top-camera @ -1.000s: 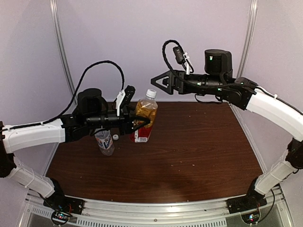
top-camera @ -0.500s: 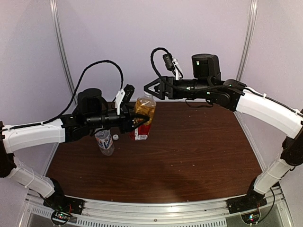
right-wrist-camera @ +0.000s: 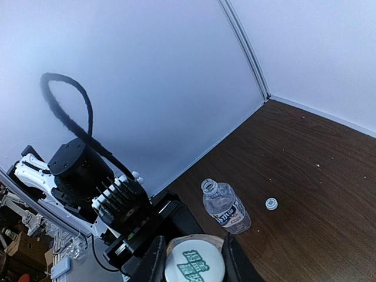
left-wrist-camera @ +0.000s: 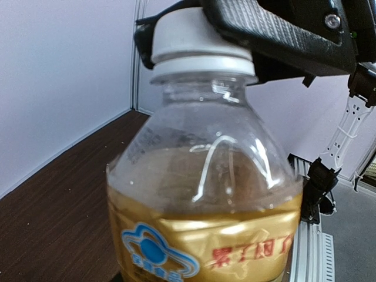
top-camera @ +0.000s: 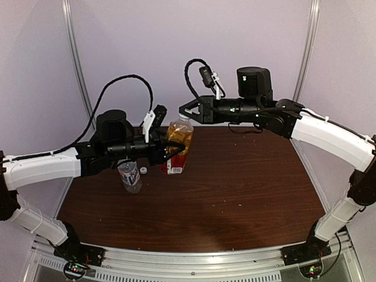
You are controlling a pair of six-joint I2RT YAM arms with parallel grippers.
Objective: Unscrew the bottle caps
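The amber bottle (top-camera: 178, 140) with its red-yellow label is held above the table, and my left gripper (top-camera: 170, 151) is shut on its body. In the left wrist view the amber bottle (left-wrist-camera: 202, 194) fills the frame and hides my own fingers. Its white cap (left-wrist-camera: 197, 41) sits on the neck. My right gripper (top-camera: 184, 111) is shut on that cap (right-wrist-camera: 194, 265), one black finger (right-wrist-camera: 154, 261) on each side. The clear bottle (top-camera: 129, 175) stands uncapped under the left arm, and its loose cap (top-camera: 143, 170) lies on the table beside it.
Brown tabletop (top-camera: 235, 188) with white walls behind and at both sides. The left arm (top-camera: 47, 167) reaches in from the left edge, the right arm (top-camera: 329, 138) from the right. In the right wrist view the clear bottle (right-wrist-camera: 226, 207) and the loose cap (right-wrist-camera: 271, 204) lie apart.
My right gripper moved left and down onto the amber bottle's cap and closed on it. The bottle in the left gripper came more upright; the left arm hardly moved.
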